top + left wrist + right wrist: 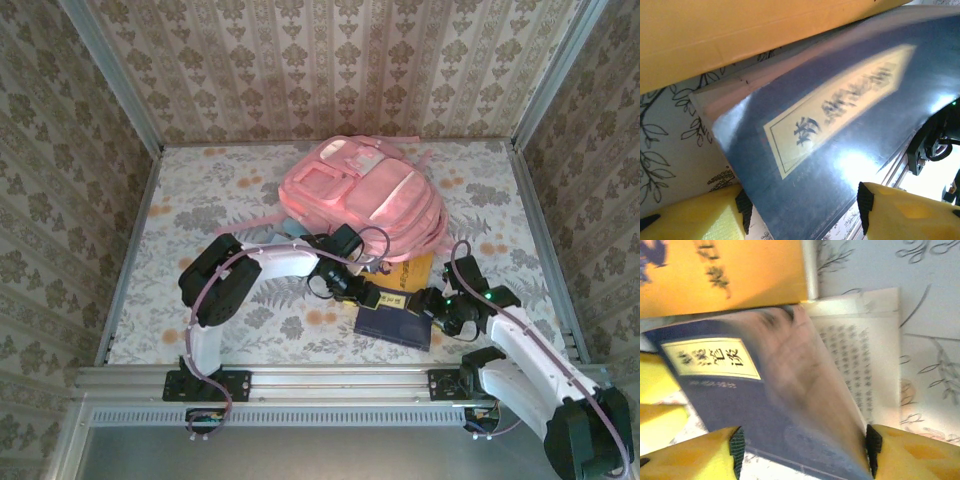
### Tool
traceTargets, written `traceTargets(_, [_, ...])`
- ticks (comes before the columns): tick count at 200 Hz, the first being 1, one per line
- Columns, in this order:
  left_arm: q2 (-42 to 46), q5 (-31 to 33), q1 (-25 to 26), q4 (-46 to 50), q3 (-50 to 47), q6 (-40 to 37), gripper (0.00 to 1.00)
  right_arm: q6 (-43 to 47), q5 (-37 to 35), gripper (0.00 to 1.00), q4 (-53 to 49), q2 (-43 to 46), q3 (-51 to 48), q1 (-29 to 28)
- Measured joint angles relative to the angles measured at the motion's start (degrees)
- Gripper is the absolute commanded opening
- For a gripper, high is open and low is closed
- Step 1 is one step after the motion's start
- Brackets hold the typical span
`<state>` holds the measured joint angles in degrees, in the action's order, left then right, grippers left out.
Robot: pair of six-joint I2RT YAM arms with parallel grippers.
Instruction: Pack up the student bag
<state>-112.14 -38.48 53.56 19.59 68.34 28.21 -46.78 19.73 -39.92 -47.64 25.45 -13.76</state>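
The pink student bag (362, 196) lies at the back middle of the table. In front of it a dark blue book (393, 326) with a cream title label lies flat, just in front of a yellow book (417, 270). My left gripper (386, 297) hangs over the blue book's left end, jaws open, and the book's corner (840, 115) sits between the pads without contact. My right gripper (427, 303) stands open over the book's right end (730, 395). There the pages (860, 350) are fanned up and blurred, and the right pad (873, 445) is against their edge.
The yellow book (740, 30) lies just beyond the blue one, towards the bag. The metal rail (330, 380) of the table's near edge runs close in front of the blue book. Papered walls close in the left, right and back sides.
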Motion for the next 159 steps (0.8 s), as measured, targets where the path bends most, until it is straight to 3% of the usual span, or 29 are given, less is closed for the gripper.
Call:
traceTargets(53, [0.0,0.6,0.0,0.5,0.0,0.0,0.56,-0.8,4.7,0.25,1.7,2.1,0.2,0.0])
traceTargets(78, [1.0,0.9,-0.4,0.5,-0.8,0.0,0.62,0.5,5.1,0.13,2.4,1.8,0.2,-0.1])
traceTargets(116, [10.7,1.9,-2.4,2.0,-8.6,0.9,0.71,-1.1,7.8,0.01,4.1,2.4,0.2,-0.3])
traceTargets(159, [23.0,2.5,-8.3,-0.8,-20.6,9.0,0.75,-15.3,10.9,0.0,16.9,4.2,-6.3,-2.3])
